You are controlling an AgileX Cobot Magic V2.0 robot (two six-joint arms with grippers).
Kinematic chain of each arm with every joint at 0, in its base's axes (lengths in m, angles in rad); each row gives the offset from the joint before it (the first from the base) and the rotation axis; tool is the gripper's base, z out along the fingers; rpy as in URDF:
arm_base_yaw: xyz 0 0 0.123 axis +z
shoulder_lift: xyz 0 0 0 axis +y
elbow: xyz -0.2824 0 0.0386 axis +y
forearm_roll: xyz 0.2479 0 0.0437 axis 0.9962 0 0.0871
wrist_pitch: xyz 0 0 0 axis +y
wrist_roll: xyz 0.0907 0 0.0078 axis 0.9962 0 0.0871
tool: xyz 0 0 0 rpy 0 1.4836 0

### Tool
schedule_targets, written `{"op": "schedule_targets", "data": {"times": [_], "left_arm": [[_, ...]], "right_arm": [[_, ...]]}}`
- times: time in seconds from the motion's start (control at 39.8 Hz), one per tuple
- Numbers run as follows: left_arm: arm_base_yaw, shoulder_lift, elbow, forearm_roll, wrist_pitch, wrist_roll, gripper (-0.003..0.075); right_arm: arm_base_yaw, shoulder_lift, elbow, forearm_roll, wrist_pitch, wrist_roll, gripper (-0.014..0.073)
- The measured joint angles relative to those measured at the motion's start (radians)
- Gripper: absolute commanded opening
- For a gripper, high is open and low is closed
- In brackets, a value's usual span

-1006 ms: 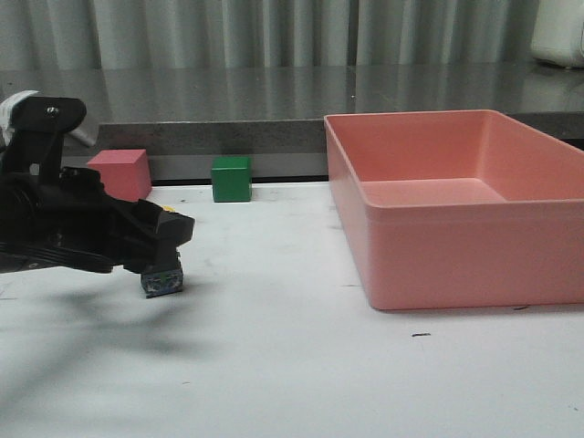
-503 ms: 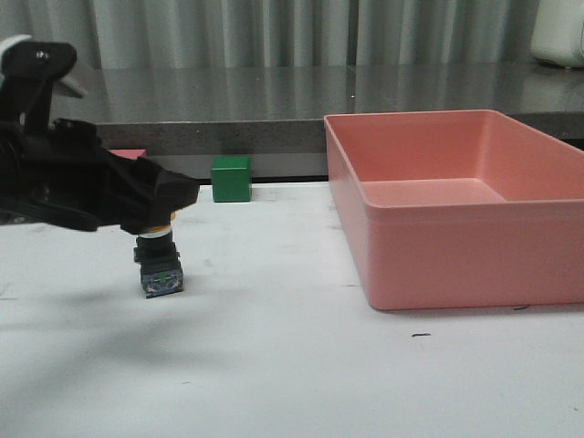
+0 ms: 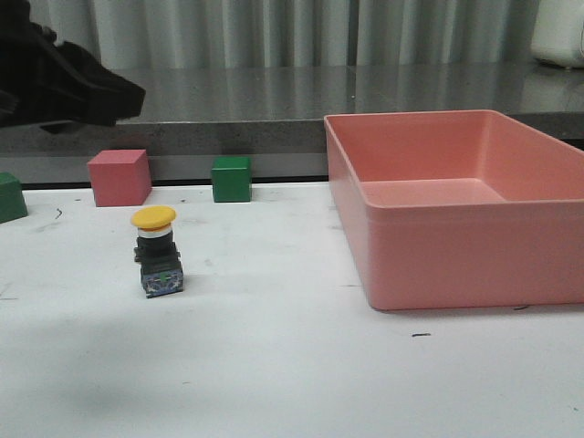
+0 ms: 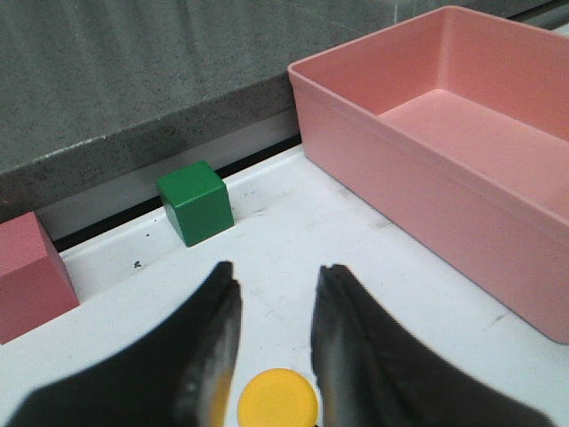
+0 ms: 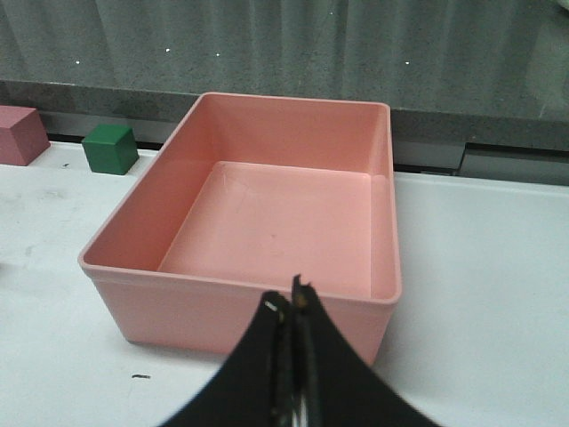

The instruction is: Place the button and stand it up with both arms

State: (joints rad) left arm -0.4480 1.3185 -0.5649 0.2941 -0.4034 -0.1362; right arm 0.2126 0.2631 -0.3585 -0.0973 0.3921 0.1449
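Note:
The button [image 3: 157, 253] stands upright on the white table, its yellow cap on top and its dark base with blue-green terminals down. Nothing touches it. My left arm [image 3: 64, 82] is raised at the upper left of the front view, well above the button. In the left wrist view my left gripper [image 4: 274, 285] is open and empty, and the yellow cap [image 4: 277, 398] shows below, between the fingers. My right gripper [image 5: 292, 298] is shut and empty, in front of the pink bin; it does not show in the front view.
A large pink bin [image 3: 447, 274] stands on the right, also in the right wrist view [image 5: 236, 289]. A pink cube [image 3: 119, 175] and a green cube [image 3: 231, 178] sit at the back edge. Another green cube [image 3: 9, 196] is at the far left.
My left gripper has let go of the button and risen up and to the left. The button stays upright where it was set.

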Motion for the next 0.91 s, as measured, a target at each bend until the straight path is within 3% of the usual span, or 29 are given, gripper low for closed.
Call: {"op": "schedule_targets", "data": {"times": [0.08,0.73,0.91], "left_arm": [[-0.007,-0.057,0.0,0.0,0.051,0.0,-0.0022],[-0.061,-0.671,0.009,-0.074,0.673,0.0,-0.002],[-0.061,-0.841,0.009,-0.114,0.785,0.0,-0.002]], "right_arm": [[0.0,0.0,0.0,0.0,0.0,0.0,-0.0069],[0.0,0.0,0.0,0.0,0.0,-0.002,-0.0069],[0.0,0.0,0.0,0.0,0.0,-0.002,-0.0069]]}}
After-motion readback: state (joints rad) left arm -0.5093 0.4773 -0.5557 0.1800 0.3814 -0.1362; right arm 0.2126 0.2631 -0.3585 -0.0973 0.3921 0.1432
